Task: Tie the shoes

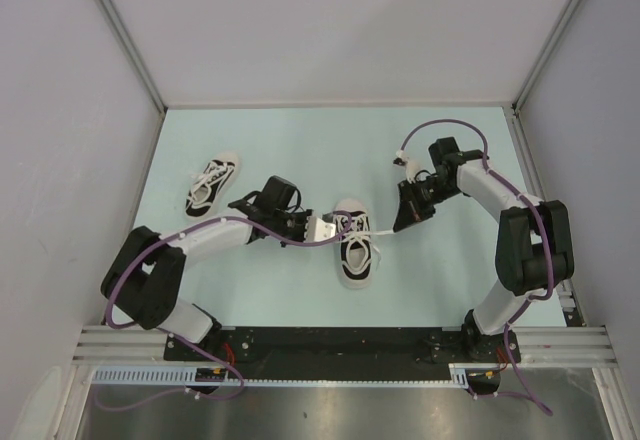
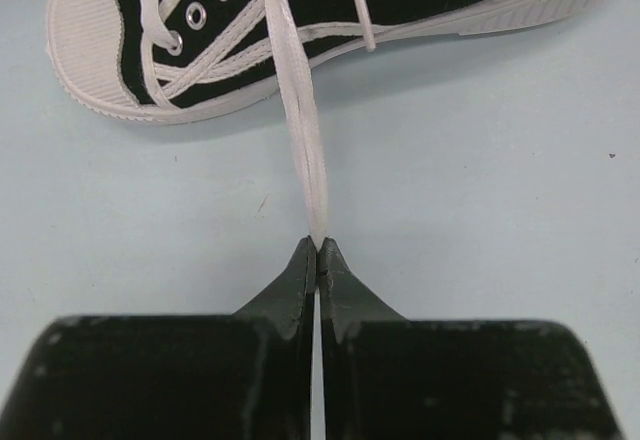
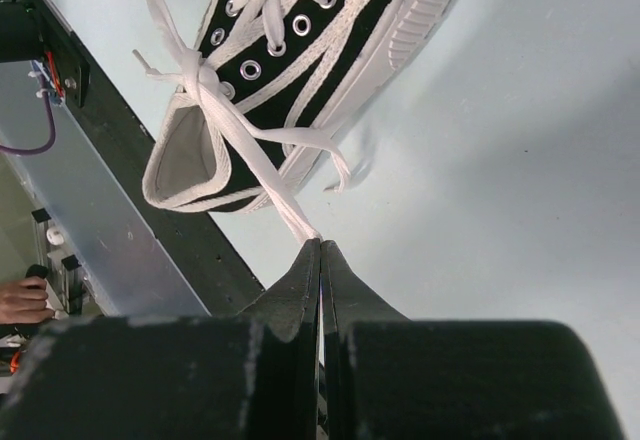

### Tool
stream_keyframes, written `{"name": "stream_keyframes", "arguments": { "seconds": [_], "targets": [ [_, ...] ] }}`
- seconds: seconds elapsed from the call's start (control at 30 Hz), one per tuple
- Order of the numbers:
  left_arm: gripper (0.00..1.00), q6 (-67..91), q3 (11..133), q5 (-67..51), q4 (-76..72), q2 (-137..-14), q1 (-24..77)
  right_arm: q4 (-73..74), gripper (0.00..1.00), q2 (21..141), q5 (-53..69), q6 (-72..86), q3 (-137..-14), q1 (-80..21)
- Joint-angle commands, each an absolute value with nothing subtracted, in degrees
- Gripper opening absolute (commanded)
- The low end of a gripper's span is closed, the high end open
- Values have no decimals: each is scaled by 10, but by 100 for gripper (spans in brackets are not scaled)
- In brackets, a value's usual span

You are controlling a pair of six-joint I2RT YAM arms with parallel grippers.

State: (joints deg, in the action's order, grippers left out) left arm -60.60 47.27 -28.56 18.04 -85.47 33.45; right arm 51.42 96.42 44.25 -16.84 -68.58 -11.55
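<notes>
Sneaker (image 1: pixel 356 255) laces are pinched from both sides. The left gripper (image 2: pixel 316 250) is clenched on a white lace (image 2: pixel 305 130), and the right gripper (image 3: pixel 320 252) is clenched on the other lace (image 3: pixel 262 172). Both laces run taut to this black sneaker, which lies between the grippers near the middle of the table (image 1: pixel 450 160). The second sneaker (image 1: pixel 212 184) lies by the left edge, farther back.

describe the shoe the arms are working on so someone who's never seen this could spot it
On the pale green table, look to the middle. The shoe there is a black sneaker with a white sole. Unlike the other shoe, lying alone to the far left, its laces are stretched out sideways, one pinched by the left gripper, one by the right gripper.
</notes>
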Motion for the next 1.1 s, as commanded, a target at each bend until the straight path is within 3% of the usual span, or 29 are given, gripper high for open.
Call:
{"name": "stream_keyframes", "arguments": {
  "seconds": [0.0, 0.4, 0.43, 0.47, 0.53, 0.57, 0.67, 0.8, 1.07],
  "targets": [
    [0, -629, 485, -265, 185, -860, 320, 519, 0, 957, 414, -185, -686, -104],
    [1, -609, 517, -288, 178, -871, 331, 497, 0, 968, 461, -157, -686, -118],
    [5, -605, 522, -288, 182, -874, 337, 488, 0, 969, 468, -151, -686, -128],
    [18, -588, 526, -287, 186, -874, 339, 484, 0, 967, 473, -145, -686, -131],
    [29, -570, 531, -294, 184, -864, 339, 469, 0, 965, 477, -127, -685, -140],
    [39, -551, 528, -294, 177, -859, 338, 462, 0, 963, 482, -121, -686, -141],
    [51, -535, 506, -305, 167, -821, 325, 446, 0, 960, 486, -104, -686, -143],
    [51, -514, 498, -345, 185, -771, 312, 432, 0, 956, 491, -94, -686, -145],
    [35, -392, 535, -387, 195, -784, 378, 427, 0, 957, 493, -93, -686, -144]
  ]
}}
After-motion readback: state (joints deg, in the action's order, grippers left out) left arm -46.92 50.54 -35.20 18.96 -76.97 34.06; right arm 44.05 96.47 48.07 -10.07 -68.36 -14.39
